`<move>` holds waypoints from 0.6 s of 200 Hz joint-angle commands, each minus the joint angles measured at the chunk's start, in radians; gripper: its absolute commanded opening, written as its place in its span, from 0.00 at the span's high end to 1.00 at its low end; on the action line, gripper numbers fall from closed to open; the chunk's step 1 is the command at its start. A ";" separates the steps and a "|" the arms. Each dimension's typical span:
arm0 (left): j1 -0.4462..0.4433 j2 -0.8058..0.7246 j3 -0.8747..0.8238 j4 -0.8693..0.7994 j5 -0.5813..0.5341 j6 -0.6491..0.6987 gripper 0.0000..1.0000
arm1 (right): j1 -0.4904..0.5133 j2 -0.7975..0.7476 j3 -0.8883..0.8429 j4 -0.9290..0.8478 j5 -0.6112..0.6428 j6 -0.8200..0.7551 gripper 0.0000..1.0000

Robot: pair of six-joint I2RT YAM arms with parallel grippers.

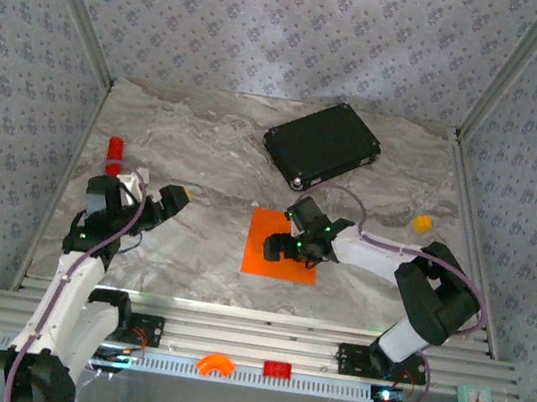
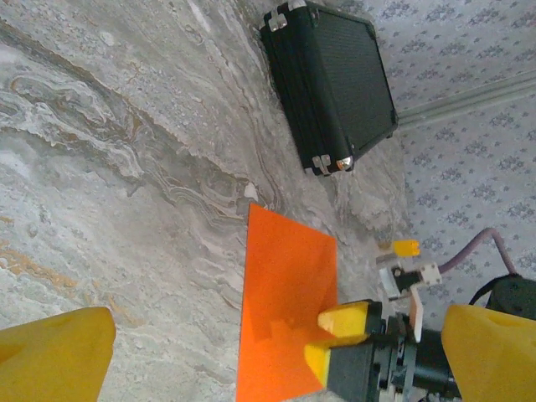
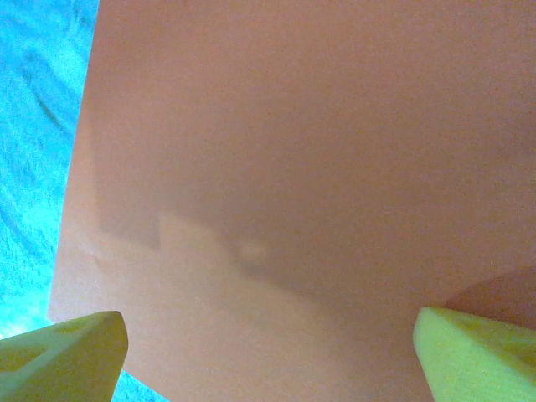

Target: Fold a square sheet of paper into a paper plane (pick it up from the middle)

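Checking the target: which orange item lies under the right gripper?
The flat orange square paper sheet, beneath the right gripper; the small orange-yellow lump lies apart, farther right.

My marble table [image 1: 205, 151] carries the square sheet of paper [image 1: 265, 223] centrally, a black case [image 1: 322, 145] farther, red cylinder [image 1: 114, 155] left, yellow lump [image 1: 422, 223] right.
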 commanded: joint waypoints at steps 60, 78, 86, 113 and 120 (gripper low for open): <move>-0.096 0.096 0.045 0.047 0.026 0.015 0.00 | -0.038 0.086 -0.012 0.046 -0.171 0.076 0.16; -0.126 0.128 0.060 0.044 0.021 0.023 0.00 | -0.007 0.107 0.011 0.051 -0.206 0.053 0.16; -0.142 0.141 0.071 0.037 0.015 0.031 0.00 | 0.009 0.107 0.027 0.042 -0.208 0.040 0.16; -0.219 0.188 0.117 -0.022 -0.037 0.079 0.02 | 0.024 0.029 0.050 0.029 -0.182 0.053 0.16; -0.246 0.206 0.135 -0.047 -0.066 0.094 0.03 | 0.016 -0.013 0.040 0.043 -0.169 0.071 0.15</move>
